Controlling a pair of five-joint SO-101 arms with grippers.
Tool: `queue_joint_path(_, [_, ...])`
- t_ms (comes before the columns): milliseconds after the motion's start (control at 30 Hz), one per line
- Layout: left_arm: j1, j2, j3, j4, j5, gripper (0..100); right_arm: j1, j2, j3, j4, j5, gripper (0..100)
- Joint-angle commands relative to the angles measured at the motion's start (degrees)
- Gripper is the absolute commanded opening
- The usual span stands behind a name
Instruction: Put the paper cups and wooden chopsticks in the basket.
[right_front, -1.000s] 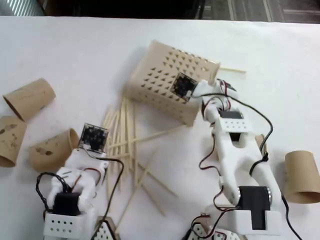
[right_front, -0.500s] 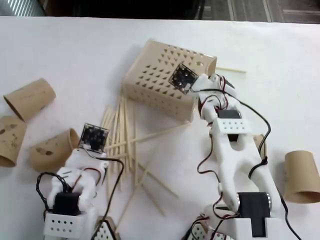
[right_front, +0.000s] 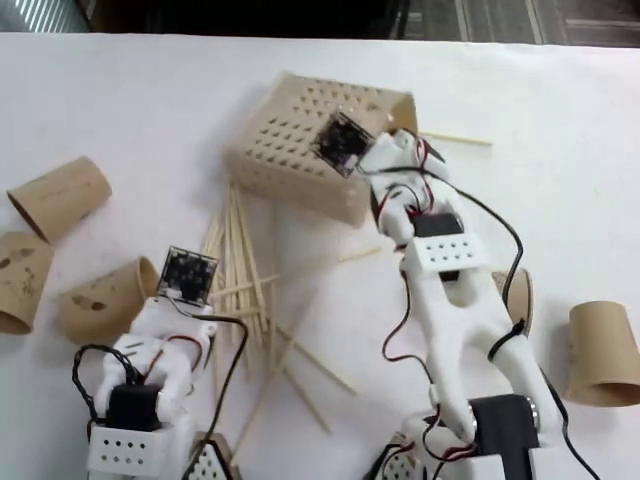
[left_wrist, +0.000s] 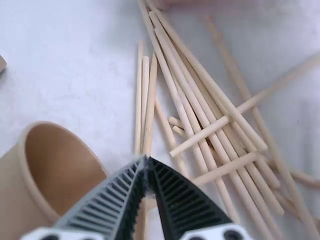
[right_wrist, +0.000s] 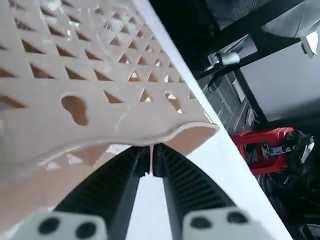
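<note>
1. Beige basket (right_front: 290, 150) sits tilted on the worktop (right_front: 560, 90), right gripper (right_wrist: 151, 156) jaws clamped on its rim.
2. Left gripper (left_wrist: 147, 167) jaws together over chopsticks (left_wrist: 200, 110), beside a cup (left_wrist: 45, 165).
3. I'd ease it upright slowly so the rim doesn't slip.

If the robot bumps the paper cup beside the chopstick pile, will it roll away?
Probably. The paper cup lies on its side, so a nudge would likely roll it. It looks thin and hollow, so it is probably light and might squash if pinched hard.
</note>
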Motion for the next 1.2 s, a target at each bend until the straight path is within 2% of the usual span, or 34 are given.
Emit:
queue_joint_path(0, [0.04,-0.48,-0.26,-1.14,-0.26,2,-3.03,-2.95,-5.80,-0.48,-2.11,2.8])
queue_joint_path(167, [0.04,-0.48,-0.26,-1.14,-0.26,2,-8.04,-1.89,-9.85,-0.84,-2.11,2.8])
queue_joint_path(300, [0.04,-0.48,-0.26,-1.14,-0.26,2,-11.21,5.05,-16.26,-0.57,-2.11,2.9])
queue_joint_path(433, [0.04,-0.48,-0.26,-1.14,-0.26,2,-12.00,13.23,-23.12,-0.57,-2.29,2.9])
queue_joint_path(567, [0.04,-0.48,-0.26,-1.14,-0.26,2,-9.80,15.87,-25.93,0.04,-7.38,2.9])
queue_joint_path(767, [0.04,-0.48,-0.26,-1.14,-0.26,2,-4.44,10.51,-26.20,15.25,-7.82,4.2])
queue_joint_path(967, [0.04,-0.48,-0.26,-1.14,-0.26,2,3.21,3.12,-26.02,30.90,-7.56,20.7])
queue_joint_path(1067, [0.04,-0.48,-0.26,-1.14,-0.26,2,5.85,1.45,-24.88,33.71,0.35,26.8])
queue_joint_path(1167, [0.04,-0.48,-0.26,-1.23,-0.26,2,6.64,1.10,-20.66,34.24,10.99,26.0])
